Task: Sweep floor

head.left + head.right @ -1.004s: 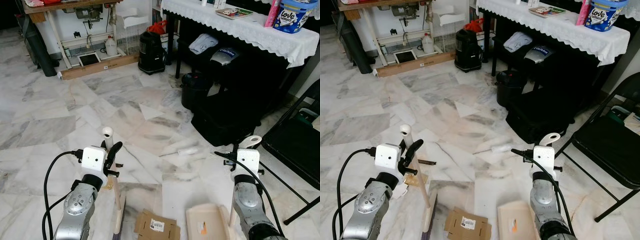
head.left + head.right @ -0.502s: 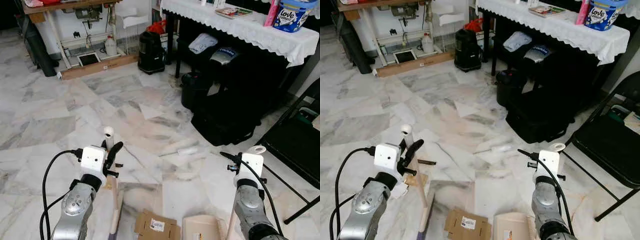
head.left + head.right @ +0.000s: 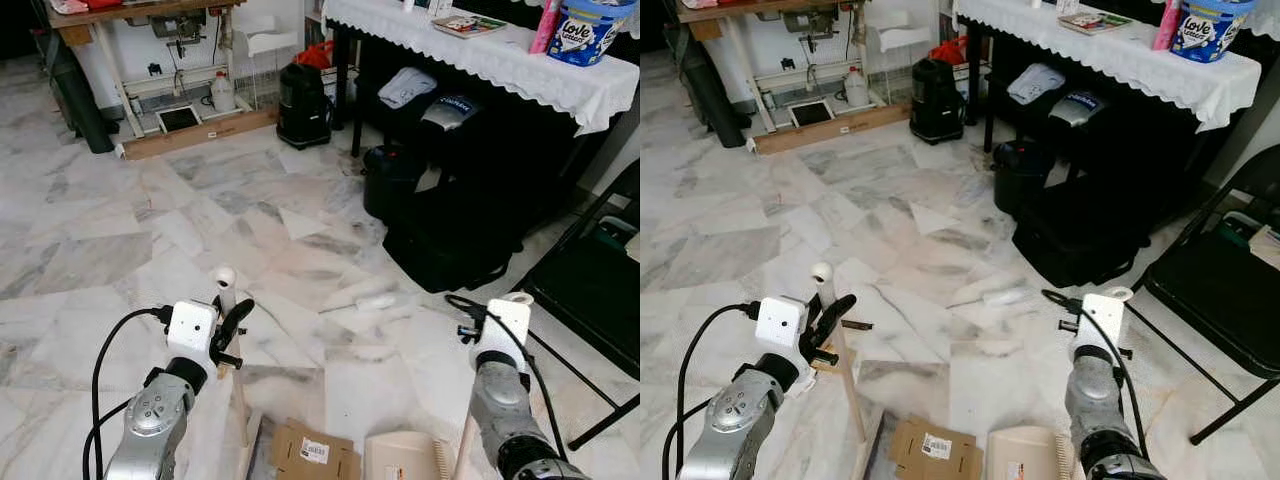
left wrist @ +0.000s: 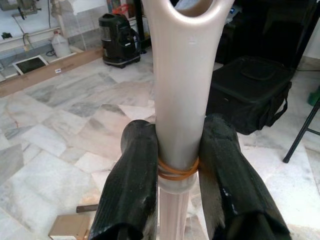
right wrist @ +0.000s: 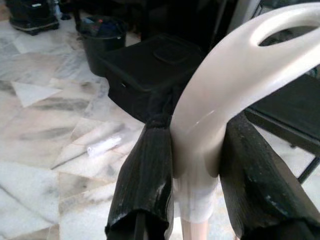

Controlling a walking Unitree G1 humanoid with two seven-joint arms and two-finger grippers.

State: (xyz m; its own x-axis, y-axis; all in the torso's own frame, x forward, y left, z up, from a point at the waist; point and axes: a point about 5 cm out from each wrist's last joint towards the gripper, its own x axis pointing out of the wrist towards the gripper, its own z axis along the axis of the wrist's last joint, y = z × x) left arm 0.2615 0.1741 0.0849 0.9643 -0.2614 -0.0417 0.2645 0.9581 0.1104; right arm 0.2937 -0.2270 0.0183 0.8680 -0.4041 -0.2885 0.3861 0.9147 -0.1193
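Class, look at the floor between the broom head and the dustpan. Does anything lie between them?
Yes. A flattened cardboard piece lies on the floor between the broom in the left tool and the dustpan held by the right tool.

The word "Love" is read on the blue-and-white round plastic tub (image 3: pixel 1199 29) standing on the white-clothed desk (image 3: pixel 1110 55). The white label on the flattened brown cardboard piece (image 3: pixel 928 447) is illegible.

Both arms fwd, left gripper (image 4: pixel 181 165) & right gripper (image 5: pixel 195 165) clamped.
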